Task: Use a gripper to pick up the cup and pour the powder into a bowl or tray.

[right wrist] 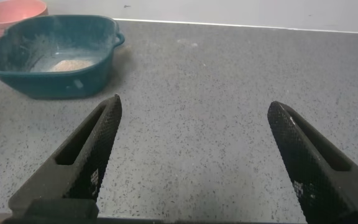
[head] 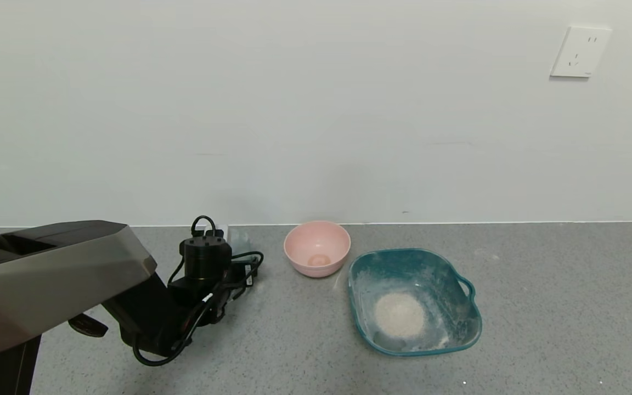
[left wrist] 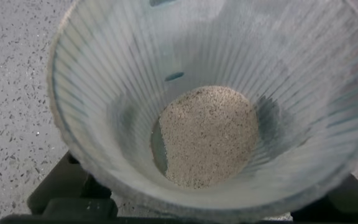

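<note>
The clear ribbed cup (left wrist: 104, 74) fills the left wrist view, with beige powder (left wrist: 207, 134) in its bottom. My left gripper (left wrist: 197, 124) is open around it, one black finger (left wrist: 61, 190) on each side. In the head view the cup (head: 240, 239) stands on the counter by the wall, mostly hidden behind the left gripper (head: 236, 258). The teal tray (head: 461, 323) sits to the right and holds a round pile of powder (head: 400, 315). My right gripper (right wrist: 191, 118) is open and empty over bare counter, with the tray (right wrist: 73, 84) off to one side.
A small pink bowl (head: 316, 247) stands between the cup and the tray, near the wall, with a little powder in it. The grey speckled counter (head: 568, 307) ends at the white wall behind. A wall socket (head: 580, 52) is at the upper right.
</note>
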Motion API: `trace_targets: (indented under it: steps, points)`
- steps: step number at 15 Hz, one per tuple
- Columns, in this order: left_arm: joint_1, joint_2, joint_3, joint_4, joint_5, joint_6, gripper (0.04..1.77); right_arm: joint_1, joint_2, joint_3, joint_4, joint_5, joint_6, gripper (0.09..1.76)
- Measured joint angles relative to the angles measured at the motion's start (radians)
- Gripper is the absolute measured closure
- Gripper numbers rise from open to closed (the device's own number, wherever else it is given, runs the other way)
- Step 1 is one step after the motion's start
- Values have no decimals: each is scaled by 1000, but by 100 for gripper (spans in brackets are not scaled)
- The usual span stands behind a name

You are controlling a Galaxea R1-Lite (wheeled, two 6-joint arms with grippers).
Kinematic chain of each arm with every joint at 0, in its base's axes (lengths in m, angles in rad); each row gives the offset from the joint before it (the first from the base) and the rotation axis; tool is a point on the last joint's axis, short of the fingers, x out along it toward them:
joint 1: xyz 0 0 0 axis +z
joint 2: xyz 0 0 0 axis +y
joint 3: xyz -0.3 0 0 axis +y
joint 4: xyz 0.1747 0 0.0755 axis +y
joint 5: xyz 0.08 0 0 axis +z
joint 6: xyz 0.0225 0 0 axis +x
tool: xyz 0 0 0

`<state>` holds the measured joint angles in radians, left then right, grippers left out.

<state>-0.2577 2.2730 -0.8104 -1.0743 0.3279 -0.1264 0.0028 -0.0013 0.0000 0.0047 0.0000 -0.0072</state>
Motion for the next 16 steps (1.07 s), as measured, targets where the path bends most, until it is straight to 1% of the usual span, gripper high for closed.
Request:
trace_targets:
  steps: [5,7,11,16]
  points:
    - [0,-14,2,16,1,0,23,0,0,0,0,0,0,14]
    - [0,-40,4,54,1,3,20,0,0,0,0,0,0,14]
    - [-1,-160,-1,204,1,10,16,0,0,0,0,0,0,14]
    - [-3,-418,-11,419,-7,44,13,0,0,0,0,0,0,14]
